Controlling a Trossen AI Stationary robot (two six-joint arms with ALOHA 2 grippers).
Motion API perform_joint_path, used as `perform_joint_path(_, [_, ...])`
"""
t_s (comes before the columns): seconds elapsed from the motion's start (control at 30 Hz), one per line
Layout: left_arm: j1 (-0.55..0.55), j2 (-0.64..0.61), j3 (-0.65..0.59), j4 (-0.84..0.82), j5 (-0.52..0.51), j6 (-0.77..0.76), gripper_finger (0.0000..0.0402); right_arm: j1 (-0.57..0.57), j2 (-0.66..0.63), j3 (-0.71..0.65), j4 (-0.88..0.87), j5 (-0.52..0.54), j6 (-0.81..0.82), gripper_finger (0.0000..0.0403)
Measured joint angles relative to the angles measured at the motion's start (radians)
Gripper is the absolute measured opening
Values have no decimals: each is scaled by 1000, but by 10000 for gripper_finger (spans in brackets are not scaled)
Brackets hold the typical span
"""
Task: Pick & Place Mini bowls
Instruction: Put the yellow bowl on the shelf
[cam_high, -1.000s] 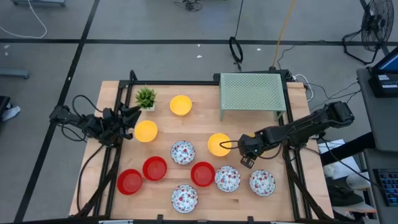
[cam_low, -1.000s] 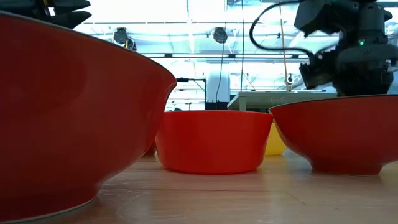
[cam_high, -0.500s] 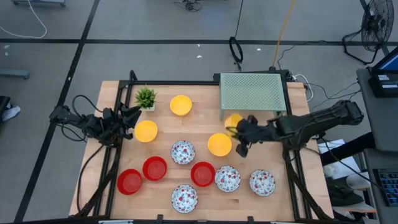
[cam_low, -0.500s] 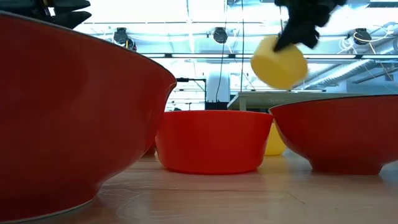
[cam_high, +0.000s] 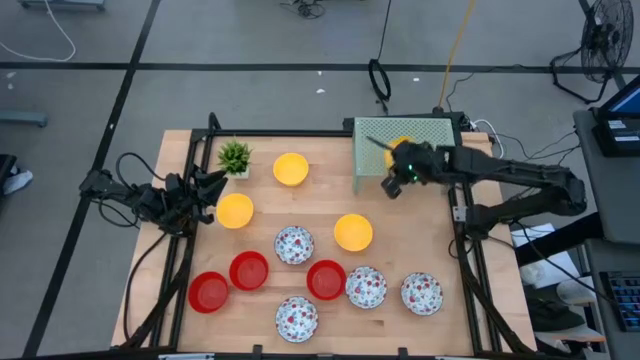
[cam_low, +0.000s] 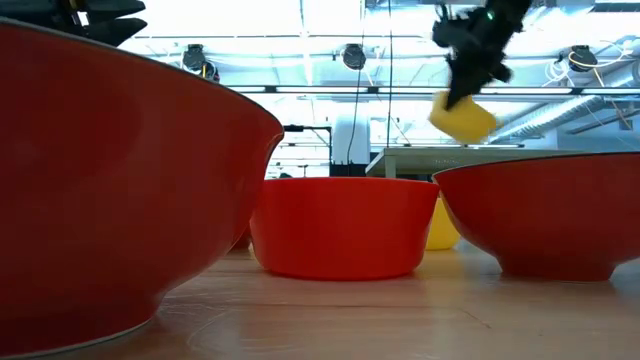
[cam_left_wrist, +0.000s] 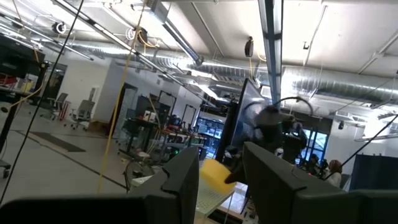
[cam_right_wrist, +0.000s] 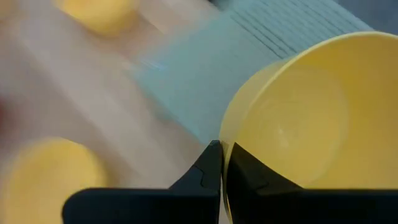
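the right gripper (cam_high: 397, 172) pinched the rim of 1 yellow mini bowl (cam_right_wrist: 298, 118), its wall between the closed fingers, above the green rack (cam_high: 420, 142). it looked light, stiff, slippery; rim grip suited it.

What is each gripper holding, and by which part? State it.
The right gripper pinches a yellow mini bowl by its rim, above the green rack. The left gripper holds nothing.
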Motion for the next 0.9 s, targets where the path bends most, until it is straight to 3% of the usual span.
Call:
perform_joint_path(0.37, [0,0,0,0,-1,32,129,-190,-1,38,-330,20,0,0])
perform_joint_path(0.9, [0,0,0,58,-1,90,129,-400,181,76,-419,23,-205,0])
